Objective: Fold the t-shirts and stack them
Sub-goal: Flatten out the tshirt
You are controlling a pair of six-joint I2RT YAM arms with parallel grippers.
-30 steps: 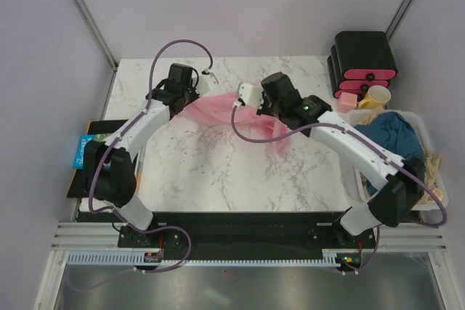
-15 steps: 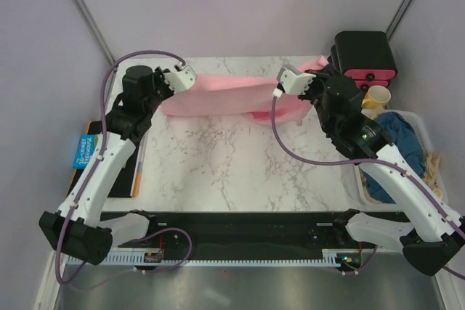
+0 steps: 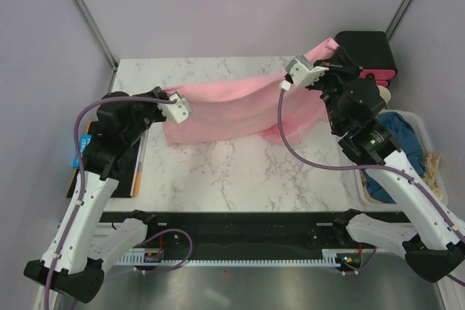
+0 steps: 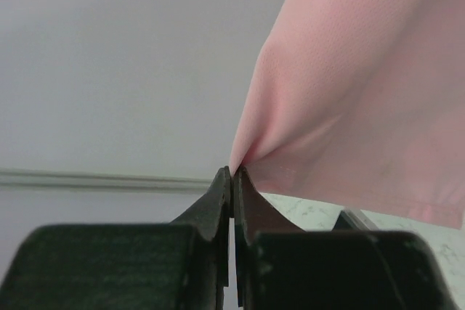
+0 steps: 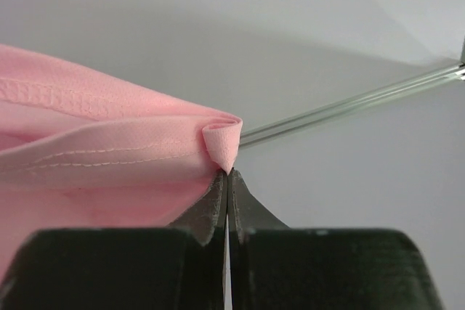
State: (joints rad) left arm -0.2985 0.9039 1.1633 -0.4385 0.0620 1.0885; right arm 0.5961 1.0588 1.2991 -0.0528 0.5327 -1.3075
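The light pink t-shirt [image 3: 232, 107] hangs stretched between both grippers above the marble table [image 3: 240, 172]. My left gripper [image 3: 173, 95] is shut on the shirt's left corner; in the left wrist view the gripper [image 4: 233, 170] pinches the pink cloth [image 4: 349, 92]. My right gripper [image 3: 328, 50] is shut on the shirt's right corner, raised near the back right; in the right wrist view the gripper [image 5: 229, 172] nips a rolled hem [image 5: 109, 143]. The dark teal-blue t-shirt [image 3: 396, 136] lies bunched in the white basket [image 3: 425, 139] at the right.
Black boxes with pink fronts [image 3: 367, 52] stand at the back right, just behind my right gripper. A yellow cup [image 3: 378, 96] sits by them. A blue and orange flat item [image 3: 81, 152] lies off the table's left edge. Grey walls enclose the back and sides.
Both arms have risen and drawn apart, spreading the pink shirt into a wider hanging band. The right gripper rose toward the black boxes.
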